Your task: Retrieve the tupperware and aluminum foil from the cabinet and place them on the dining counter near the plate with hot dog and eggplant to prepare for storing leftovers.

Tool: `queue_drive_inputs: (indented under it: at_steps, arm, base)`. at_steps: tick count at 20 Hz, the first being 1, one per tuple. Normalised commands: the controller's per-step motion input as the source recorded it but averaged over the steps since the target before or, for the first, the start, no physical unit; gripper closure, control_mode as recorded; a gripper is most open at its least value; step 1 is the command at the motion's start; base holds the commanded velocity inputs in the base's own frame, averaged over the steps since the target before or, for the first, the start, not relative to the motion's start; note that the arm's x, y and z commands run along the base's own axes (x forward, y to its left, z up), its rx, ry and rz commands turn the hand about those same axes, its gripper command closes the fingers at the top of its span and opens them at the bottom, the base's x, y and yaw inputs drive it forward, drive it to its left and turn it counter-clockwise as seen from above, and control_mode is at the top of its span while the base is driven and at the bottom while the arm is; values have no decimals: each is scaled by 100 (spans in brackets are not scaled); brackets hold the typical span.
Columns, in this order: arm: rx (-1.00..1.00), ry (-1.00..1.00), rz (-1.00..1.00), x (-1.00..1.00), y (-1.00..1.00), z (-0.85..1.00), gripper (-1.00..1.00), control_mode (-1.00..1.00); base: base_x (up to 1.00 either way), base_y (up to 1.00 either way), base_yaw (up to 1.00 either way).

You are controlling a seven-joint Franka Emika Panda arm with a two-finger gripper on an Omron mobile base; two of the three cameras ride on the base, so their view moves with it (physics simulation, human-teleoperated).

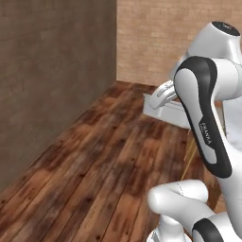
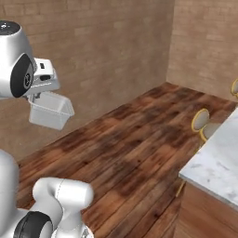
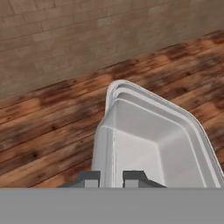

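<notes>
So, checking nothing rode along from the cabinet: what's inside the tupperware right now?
The tupperware, held in the shut gripper, looks empty: bare walls and floor in the hand view. Its near end runs out of the picture at the bottom, so that part is unseen.

tub: clear greyish plastic tub (image 1: 163, 109) hanging from gripper
counter: white-grey marble dining counter (image 2: 218, 162) cut by right edge

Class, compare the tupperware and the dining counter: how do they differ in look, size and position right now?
The tupperware is a small, clear greyish tub; the dining counter is a large white-grey marble slab on a wooden base. The tupperware hangs in the air, clamped in the shut gripper; the dining counter stands on the floor. Both look pale.
</notes>
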Motion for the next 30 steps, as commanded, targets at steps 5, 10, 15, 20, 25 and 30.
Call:
queue_drive_inputs:
  at_steps: [5,10,15,20,25,30]
  arm:
    - [0,0,0,0,0,0,100,100]
    - [0,0,0,0,0,0,100,100]
    - [0,0,0,0,0,0,100,100]
    - [0,0,0,0,0,0,100,100]
    - [0,0,0,0,0,0,100,100]
    - [0,0,0,0,0,0,100,100]
  base:
    - [100,35,-44]
    - [100,34,-45]
    - [98,35,-52]
    - [94,40,-55]
    - [94,52,-56]
    - [99,78,-52]
